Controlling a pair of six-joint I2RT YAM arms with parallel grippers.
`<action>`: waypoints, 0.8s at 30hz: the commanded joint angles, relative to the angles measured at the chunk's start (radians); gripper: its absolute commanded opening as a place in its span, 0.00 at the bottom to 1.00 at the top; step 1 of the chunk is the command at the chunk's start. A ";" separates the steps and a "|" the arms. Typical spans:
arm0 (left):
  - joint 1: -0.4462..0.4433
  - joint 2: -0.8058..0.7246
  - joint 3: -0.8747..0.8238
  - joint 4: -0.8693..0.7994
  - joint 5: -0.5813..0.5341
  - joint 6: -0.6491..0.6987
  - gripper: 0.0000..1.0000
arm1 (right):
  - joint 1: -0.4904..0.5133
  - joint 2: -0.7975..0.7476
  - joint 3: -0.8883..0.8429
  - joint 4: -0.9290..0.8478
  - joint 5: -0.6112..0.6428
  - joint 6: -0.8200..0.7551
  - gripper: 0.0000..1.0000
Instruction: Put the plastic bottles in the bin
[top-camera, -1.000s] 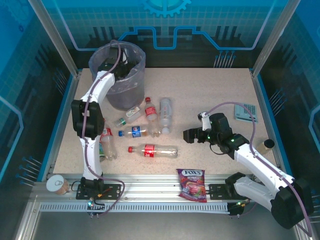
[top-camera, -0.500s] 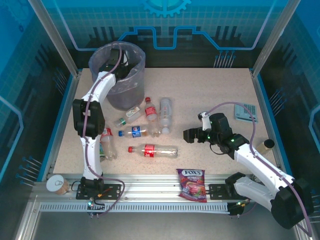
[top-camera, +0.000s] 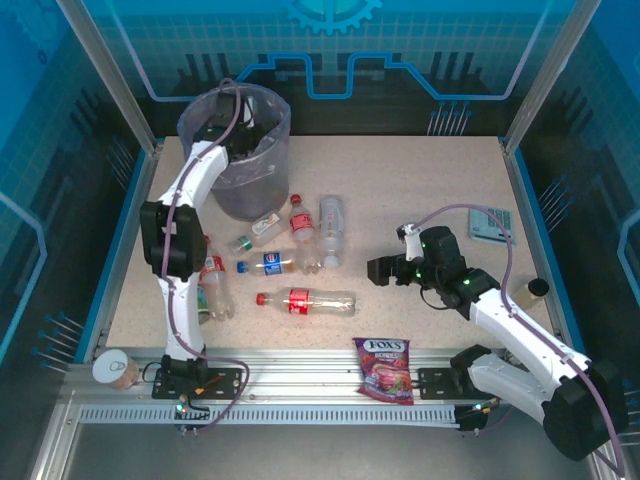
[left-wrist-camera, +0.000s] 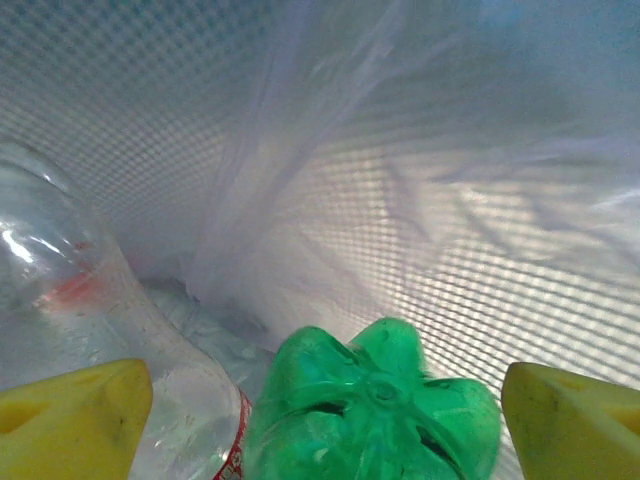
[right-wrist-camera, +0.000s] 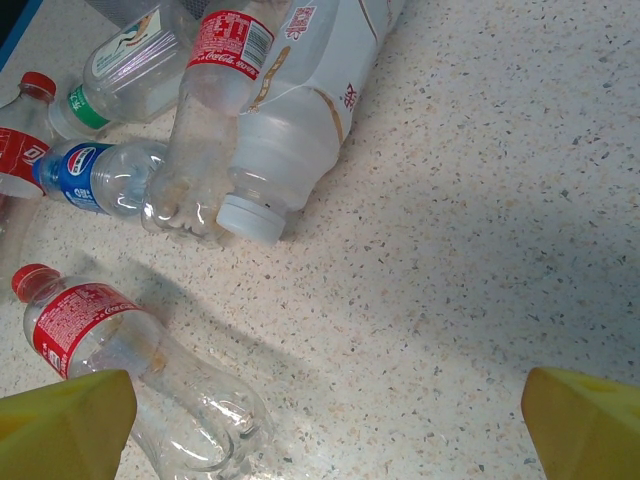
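**Bin** (top-camera: 192, 128): standing at the far left corner of the desk (top-camera: 430, 190), with its lilac liner showing. Inside it, a green bottle (left-wrist-camera: 375, 410) is lying with its petalled base facing the wrist camera, beside a clear bottle (left-wrist-camera: 90, 300) with a red label edge.

**Left gripper** (left-wrist-camera: 320, 420): reaching down into the bin. Its yellow fingers (left-wrist-camera: 70, 415) are standing wide and clamping nothing, with the green bottle lying loose between them.

**Right gripper** (top-camera: 378, 270): hovering right of the desk's middle, fingers spread wide and empty, facing the loose bottles.

**Plastic bottles on the desk**: lying in a cluster left of the middle.
- Red-capped bottle (right-wrist-camera: 130, 370), nearest the right gripper.
- Blue-labelled bottle (right-wrist-camera: 95, 180).
- White-labelled bottle (right-wrist-camera: 300, 100).
- Red-labelled bottle (right-wrist-camera: 215, 90).
- Green-capped bottle (right-wrist-camera: 130, 70).
- Two more (top-camera: 213, 285) by the left arm.

**Handling**: these are looking empty, so they are judged light, thin-walled and smooth. They are likely to roll and dent. The best hold is probably across the body at the label, or near the stiffer neck.

**Writing**:
- "FOX'S" is reading clearly on the candy bag (top-camera: 382, 365) at the near edge.
- The red labels are carrying Coca-Cola-style script, only partly legible.
- The blue label is too small to read.

**Paper cup** (top-camera: 115, 368): standing at the near left corner.
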 joint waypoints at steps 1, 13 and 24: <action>0.007 -0.103 0.022 -0.018 0.008 0.039 0.94 | -0.013 -0.006 0.002 -0.010 0.007 -0.006 1.00; 0.010 -0.297 0.001 -0.081 -0.029 0.119 0.99 | -0.015 0.046 0.051 -0.007 0.001 -0.040 1.00; 0.215 -0.690 -0.340 -0.207 -0.014 -0.030 0.99 | -0.018 0.116 0.085 0.019 -0.018 -0.049 1.00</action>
